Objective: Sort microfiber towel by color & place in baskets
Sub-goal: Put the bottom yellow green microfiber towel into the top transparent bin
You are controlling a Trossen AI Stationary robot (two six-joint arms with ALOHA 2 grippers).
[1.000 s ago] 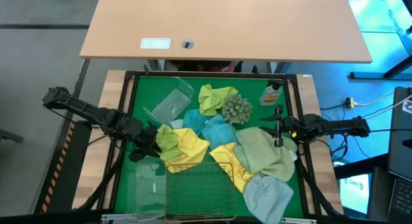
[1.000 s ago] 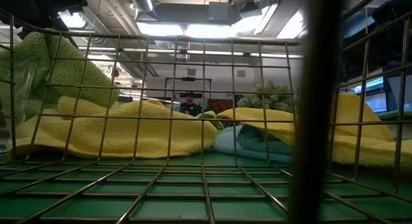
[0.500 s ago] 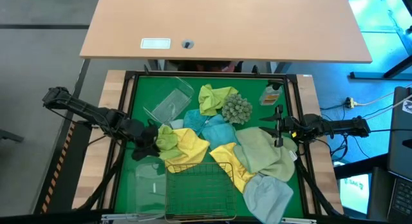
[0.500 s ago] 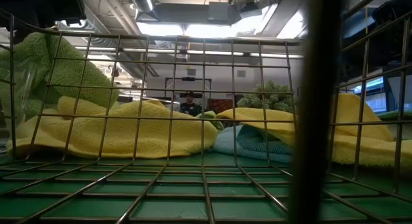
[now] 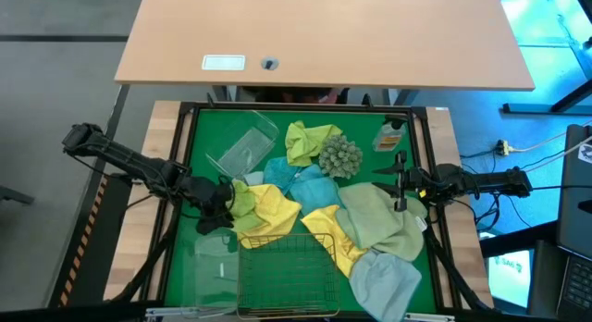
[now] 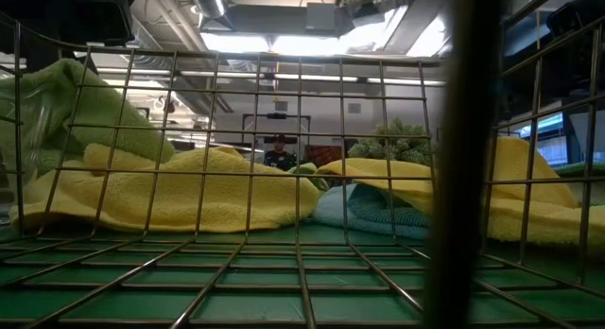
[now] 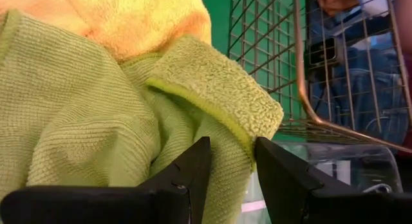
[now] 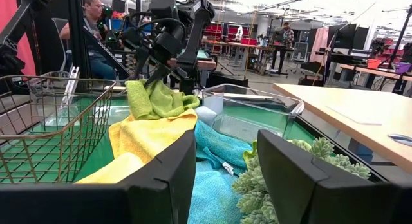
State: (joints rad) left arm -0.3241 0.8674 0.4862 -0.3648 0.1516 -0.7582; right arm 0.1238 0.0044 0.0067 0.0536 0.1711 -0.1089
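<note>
A nubby yellow-green microfiber towel [image 5: 241,200], fold pinched by the left gripper [image 5: 222,200], lies beside the gold wire-mesh basket [image 5: 286,268] on the green tabletop [image 5: 199,146]. The right gripper [image 5: 400,181] waits with fingers apart, holding nothing.

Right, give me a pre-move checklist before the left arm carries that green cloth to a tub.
1. Grip: left hand pinches the green cloth between its fingers: ok.
2. Cloth clear of the pile: the green cloth overlaps the yellow cloth beside it; whether it would drag it along, cannot tell.
3. Drop spot: the clear tub lies right next to the left hand and looks unoccupied: ok.
4. Wire basket: its rim stands close to the carried cloth, a possible snag: not ok.
5. Right hand: waits at the far side, fingers apart, holding nothing, out of the path: ok.
</note>
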